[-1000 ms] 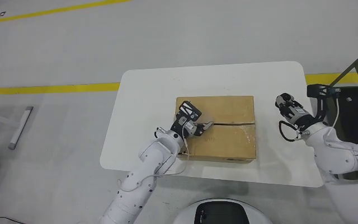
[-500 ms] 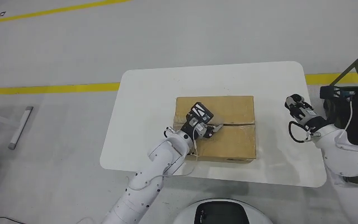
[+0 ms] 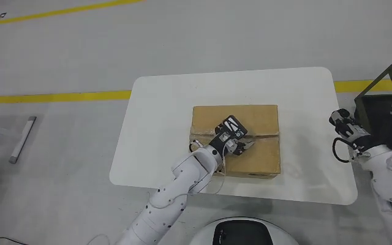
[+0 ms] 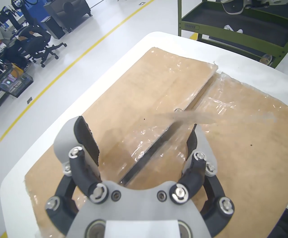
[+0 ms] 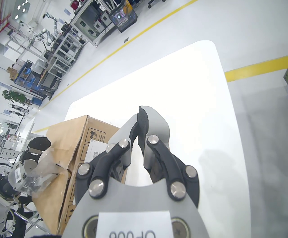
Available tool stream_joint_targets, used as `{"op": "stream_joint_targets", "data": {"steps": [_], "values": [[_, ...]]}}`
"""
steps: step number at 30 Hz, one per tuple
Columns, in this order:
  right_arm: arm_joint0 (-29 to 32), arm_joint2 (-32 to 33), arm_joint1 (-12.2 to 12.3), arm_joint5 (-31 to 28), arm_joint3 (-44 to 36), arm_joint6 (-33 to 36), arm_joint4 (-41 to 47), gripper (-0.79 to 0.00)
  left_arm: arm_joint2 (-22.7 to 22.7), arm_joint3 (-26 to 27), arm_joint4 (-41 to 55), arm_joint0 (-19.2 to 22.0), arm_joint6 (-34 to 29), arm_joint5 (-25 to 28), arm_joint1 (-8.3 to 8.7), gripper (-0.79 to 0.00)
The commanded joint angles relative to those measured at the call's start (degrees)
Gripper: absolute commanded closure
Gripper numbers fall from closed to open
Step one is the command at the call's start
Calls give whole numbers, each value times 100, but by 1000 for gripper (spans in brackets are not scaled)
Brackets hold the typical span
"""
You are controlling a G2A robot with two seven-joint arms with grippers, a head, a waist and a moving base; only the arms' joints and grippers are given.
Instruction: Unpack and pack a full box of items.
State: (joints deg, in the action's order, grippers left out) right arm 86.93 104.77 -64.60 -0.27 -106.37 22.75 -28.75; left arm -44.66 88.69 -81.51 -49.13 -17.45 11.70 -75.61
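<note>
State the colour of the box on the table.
The box is brown cardboard, clearest in the left wrist view.

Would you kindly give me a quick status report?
Left gripper over box seam, jaws open, tape strip clinging. Right gripper shut, empty, clear of box. Flaps down, seam slightly gapped.

Robotics lab/workshop, yellow floor lines (image 3: 61, 97), equip. racks (image 5: 99, 15), office chairs (image 4: 33, 46)
</note>
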Motion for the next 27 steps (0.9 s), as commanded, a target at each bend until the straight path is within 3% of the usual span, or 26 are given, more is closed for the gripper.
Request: {"op": "stream_joint_targets", "data": {"steps": [1, 10, 16, 21, 27], "values": [[71, 87, 3, -30, 8, -2, 44, 0, 48, -21, -29, 36, 18, -14, -31, -785], [270, 334, 6, -102, 13, -25, 241, 0, 175, 73, -81, 185, -13, -62, -175, -785], [242, 280, 3, -193, -160, -8, 345, 0, -19, 467, -61, -6, -175, 136, -148, -785], [107, 124, 3, -331, -371, -76, 282, 0, -546, 914, -40, -378, -437, 271, -24, -785], [-65, -414, -7, -535, -731, -184, -197, 0, -1541, 1490, -61, -1030, -734, 22, 159, -785]]}}
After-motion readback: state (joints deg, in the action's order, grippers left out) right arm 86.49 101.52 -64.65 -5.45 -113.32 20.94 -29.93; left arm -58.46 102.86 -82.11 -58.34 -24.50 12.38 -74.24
